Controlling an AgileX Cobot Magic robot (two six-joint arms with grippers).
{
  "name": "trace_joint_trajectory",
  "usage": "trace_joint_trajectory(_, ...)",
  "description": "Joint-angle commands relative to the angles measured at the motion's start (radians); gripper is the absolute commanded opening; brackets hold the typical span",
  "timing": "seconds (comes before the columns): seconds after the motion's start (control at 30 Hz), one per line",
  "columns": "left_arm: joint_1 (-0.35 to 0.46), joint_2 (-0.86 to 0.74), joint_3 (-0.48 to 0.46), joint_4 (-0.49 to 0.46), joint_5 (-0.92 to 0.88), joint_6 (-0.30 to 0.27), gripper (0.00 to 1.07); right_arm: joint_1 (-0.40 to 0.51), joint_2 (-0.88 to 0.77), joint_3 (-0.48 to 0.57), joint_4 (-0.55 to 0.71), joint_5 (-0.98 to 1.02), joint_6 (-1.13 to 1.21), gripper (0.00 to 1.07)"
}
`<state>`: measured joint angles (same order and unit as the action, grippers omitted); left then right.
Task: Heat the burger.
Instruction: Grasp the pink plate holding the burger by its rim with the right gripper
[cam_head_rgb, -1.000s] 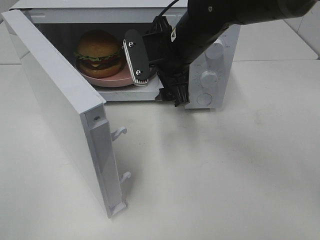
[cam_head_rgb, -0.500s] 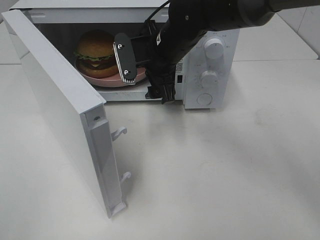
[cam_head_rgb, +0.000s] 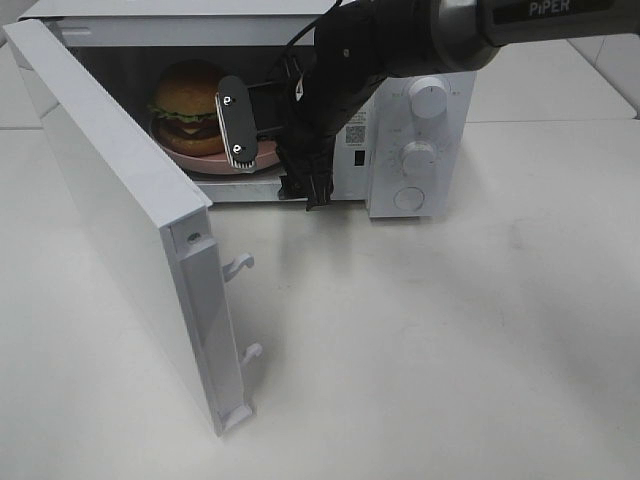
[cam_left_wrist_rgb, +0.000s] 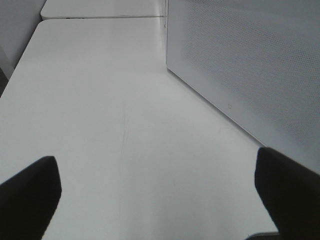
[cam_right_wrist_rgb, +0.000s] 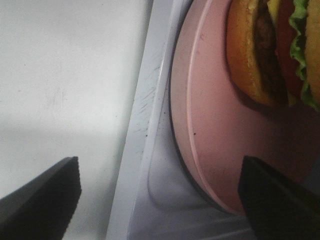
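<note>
The burger (cam_head_rgb: 193, 95), with a golden bun and green lettuce, sits on a pink plate (cam_head_rgb: 198, 160) inside the open white microwave (cam_head_rgb: 345, 185). My right gripper (cam_head_rgb: 270, 158) is open at the front of the cavity. One finger (cam_head_rgb: 237, 125) stands in front of the burger, the other (cam_head_rgb: 305, 190) down by the sill. In the right wrist view the plate's rim (cam_right_wrist_rgb: 200, 150) and part of the burger (cam_right_wrist_rgb: 265, 55) lie between the two fingers of the right gripper (cam_right_wrist_rgb: 160, 200), with nothing gripped. The left gripper (cam_left_wrist_rgb: 160, 195) is open over bare table and does not show in the exterior view.
The microwave door (cam_head_rgb: 110, 200) swings out wide to the front left, its latch hooks (cam_head_rgb: 240, 265) facing the table. Two knobs (cam_head_rgb: 430, 98) and a round button (cam_head_rgb: 405, 198) sit on the control panel. A white perforated panel (cam_left_wrist_rgb: 250, 65) stands close beside the left gripper.
The right arm has moved left along the microwave front, bringing its fingers from the control-panel side to the plate's rim. The burger, plate and door have not moved.
</note>
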<state>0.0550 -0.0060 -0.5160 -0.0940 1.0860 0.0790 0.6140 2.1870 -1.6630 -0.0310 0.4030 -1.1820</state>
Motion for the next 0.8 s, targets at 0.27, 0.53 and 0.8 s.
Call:
trace_joint_trajectory(0.27, 0.003, -0.014, -0.001, -0.004, -0.013, -0.001, 0.98, 0.006, 0.081, -0.127, -0.005, 0.045, 0.025, 0.81)
trace_joint_trajectory(0.53, 0.003, -0.014, -0.001, -0.004, -0.013, -0.001, 0.98, 0.005, 0.138, -0.209, -0.004, 0.122, 0.025, 0.79)
trace_joint_trajectory(0.8, 0.003, -0.014, -0.001, -0.004, -0.013, -0.001, 0.98, -0.008, 0.202, -0.298, 0.016, 0.146, 0.027, 0.77)
